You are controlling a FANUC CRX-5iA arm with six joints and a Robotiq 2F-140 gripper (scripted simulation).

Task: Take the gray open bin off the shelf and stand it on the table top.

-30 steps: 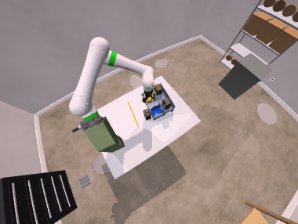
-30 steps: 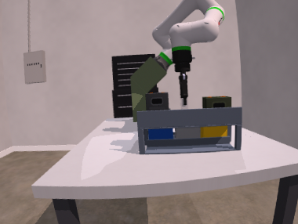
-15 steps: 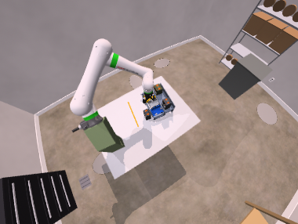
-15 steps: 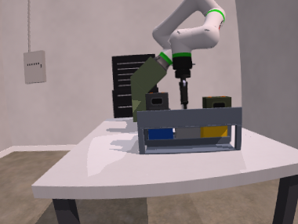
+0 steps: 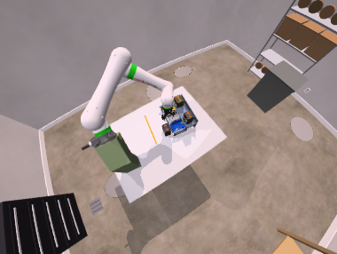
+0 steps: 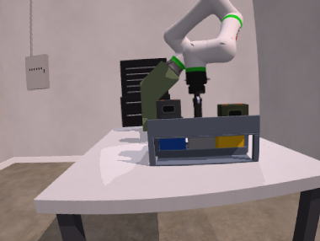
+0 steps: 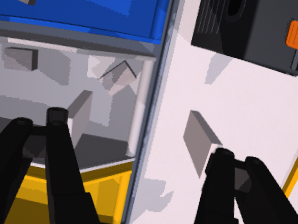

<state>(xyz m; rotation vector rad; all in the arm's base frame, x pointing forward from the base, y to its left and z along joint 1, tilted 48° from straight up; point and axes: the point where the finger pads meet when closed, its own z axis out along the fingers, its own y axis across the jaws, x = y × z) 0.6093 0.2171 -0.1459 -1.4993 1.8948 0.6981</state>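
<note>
End effector [image 7: 143, 163] half open, empty – three bins: blue [image 6: 173, 144], gray [image 6: 201, 143], yellow [image 6: 230, 141].

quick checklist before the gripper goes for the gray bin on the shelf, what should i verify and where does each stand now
1. Gripper open and holding nothing: ok.
2. Gray bin in the shelf, between the blue bin and the yellow bin: ok.
3. Parts lying inside the gray bin: ok.
4. Blue and yellow bins level: ok.
5. Fingers lined up on the gray bin: cannot tell; one finger is over the gray and yellow bins' border, the other over the table past the shelf's rail.
6. Bare patch of table beside the shelf to set the bin on: ok.
</note>
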